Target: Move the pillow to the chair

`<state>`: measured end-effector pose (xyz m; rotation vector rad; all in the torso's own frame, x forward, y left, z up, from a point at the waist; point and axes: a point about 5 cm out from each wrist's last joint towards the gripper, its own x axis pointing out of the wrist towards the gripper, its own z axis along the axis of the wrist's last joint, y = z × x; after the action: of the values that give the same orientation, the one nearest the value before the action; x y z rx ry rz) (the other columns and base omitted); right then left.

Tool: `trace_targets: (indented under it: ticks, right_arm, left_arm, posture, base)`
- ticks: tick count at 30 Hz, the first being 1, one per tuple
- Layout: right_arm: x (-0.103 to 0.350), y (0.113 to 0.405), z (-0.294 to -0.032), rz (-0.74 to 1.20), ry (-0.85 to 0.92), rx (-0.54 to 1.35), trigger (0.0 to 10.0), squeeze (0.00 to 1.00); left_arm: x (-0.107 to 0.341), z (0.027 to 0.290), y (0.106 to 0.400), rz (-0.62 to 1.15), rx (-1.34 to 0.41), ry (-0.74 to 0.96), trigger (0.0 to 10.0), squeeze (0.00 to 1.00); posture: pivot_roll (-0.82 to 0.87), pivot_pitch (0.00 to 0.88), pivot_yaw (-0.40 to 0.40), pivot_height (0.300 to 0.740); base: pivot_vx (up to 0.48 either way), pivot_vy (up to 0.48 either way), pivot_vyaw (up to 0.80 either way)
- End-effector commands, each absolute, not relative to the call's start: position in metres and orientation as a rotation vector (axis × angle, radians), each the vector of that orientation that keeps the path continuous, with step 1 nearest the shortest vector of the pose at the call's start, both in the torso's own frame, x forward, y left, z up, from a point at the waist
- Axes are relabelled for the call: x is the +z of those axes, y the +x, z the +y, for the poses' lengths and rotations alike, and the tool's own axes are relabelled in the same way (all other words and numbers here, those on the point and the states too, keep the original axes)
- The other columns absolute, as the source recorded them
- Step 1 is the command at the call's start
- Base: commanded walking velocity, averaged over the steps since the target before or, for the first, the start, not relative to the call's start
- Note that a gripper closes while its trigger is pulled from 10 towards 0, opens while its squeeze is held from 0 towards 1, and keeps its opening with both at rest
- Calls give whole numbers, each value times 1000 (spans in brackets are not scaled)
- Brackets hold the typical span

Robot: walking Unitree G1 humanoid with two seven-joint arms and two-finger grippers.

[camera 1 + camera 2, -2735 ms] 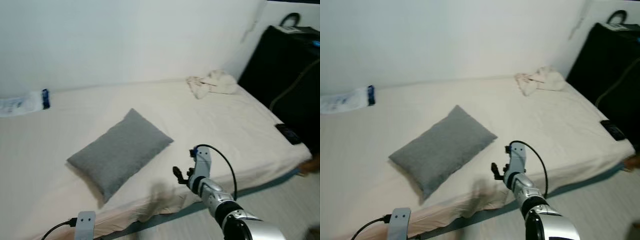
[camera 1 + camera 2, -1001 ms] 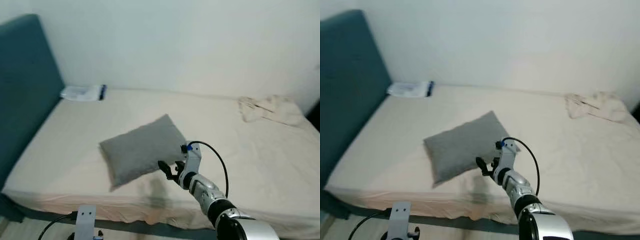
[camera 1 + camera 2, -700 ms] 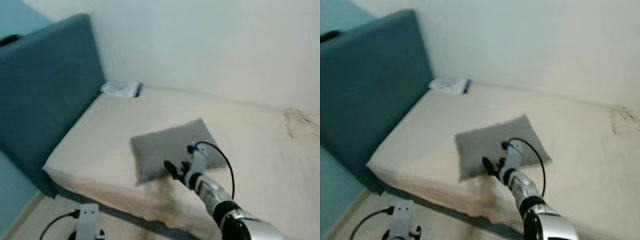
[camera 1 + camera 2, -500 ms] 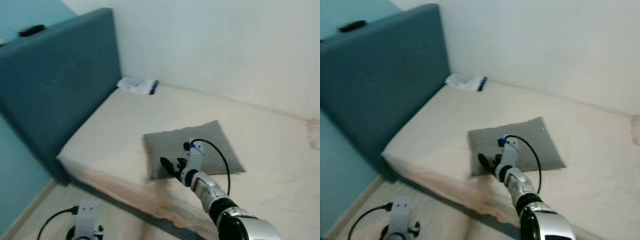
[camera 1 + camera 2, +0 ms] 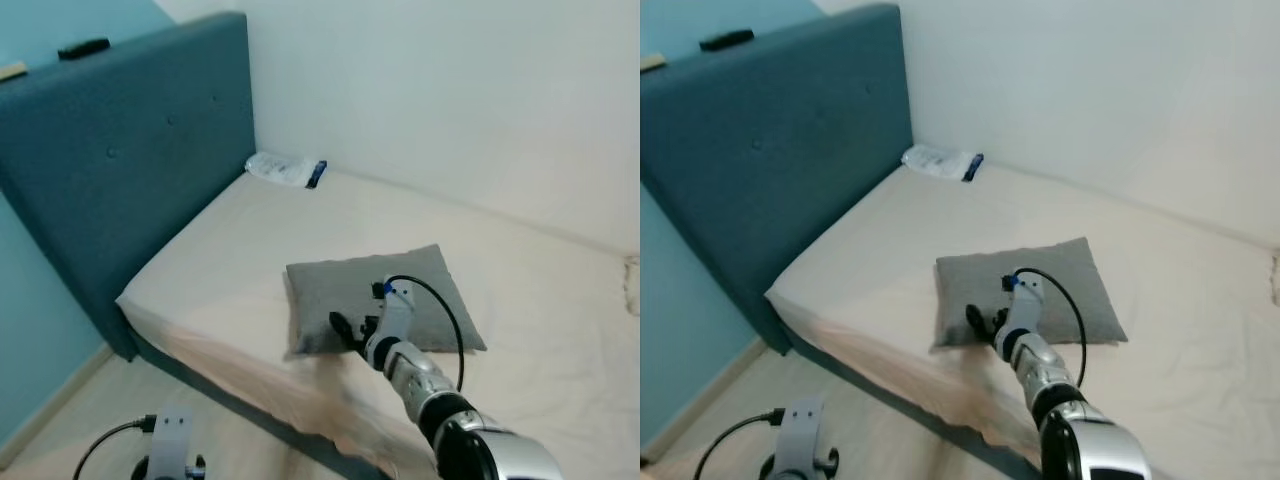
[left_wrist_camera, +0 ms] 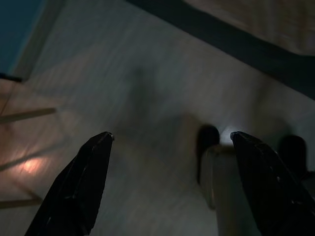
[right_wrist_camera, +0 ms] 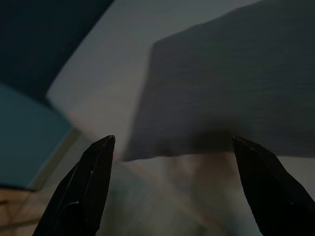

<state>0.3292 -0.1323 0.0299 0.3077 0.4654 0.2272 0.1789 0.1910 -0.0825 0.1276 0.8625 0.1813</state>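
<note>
A grey pillow lies flat on the cream bed, near its front edge. My right gripper is held out over that front edge, just short of the pillow's near side, with its fingers open and nothing between them. The right wrist view looks along those spread fingers onto the pillow and the mattress corner. My left gripper hangs low beside me over the floor, open and holding nothing; its wrist sits at the bottom left of the head view.
A tall teal headboard stands at the bed's left end with a black remote on top. A white packet with a blue end lies by the wall. Pale wooden floor runs along the bed's front.
The whole view has swung left, bringing in the headboard and losing the bed's right end. The pillow lies as before. My right gripper stays raised and open by its near edge.
</note>
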Motion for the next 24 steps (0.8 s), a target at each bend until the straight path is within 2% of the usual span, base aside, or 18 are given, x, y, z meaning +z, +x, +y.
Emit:
trace_targets:
  ticks: [1,13,24]
  right_arm:
    - [30,330,-135,476,344,192,10000,0]
    - [36,337,-147,488,376,127,10000,0]
    - [43,341,-157,452,412,103,10000,0]
  left_arm:
    - [-81,192,181,858,179,137,10000,0]
    - [-83,197,177,871,188,152,10000,0]
    - [-86,201,167,903,187,174,10000,0]
  posture:
    - [-63,55,-54,740]
    - [-58,61,-58,735]
    - [-69,65,-45,680]
  base:
    - [0,0,0]
    - [0,0,0]
    - [0,0,0]
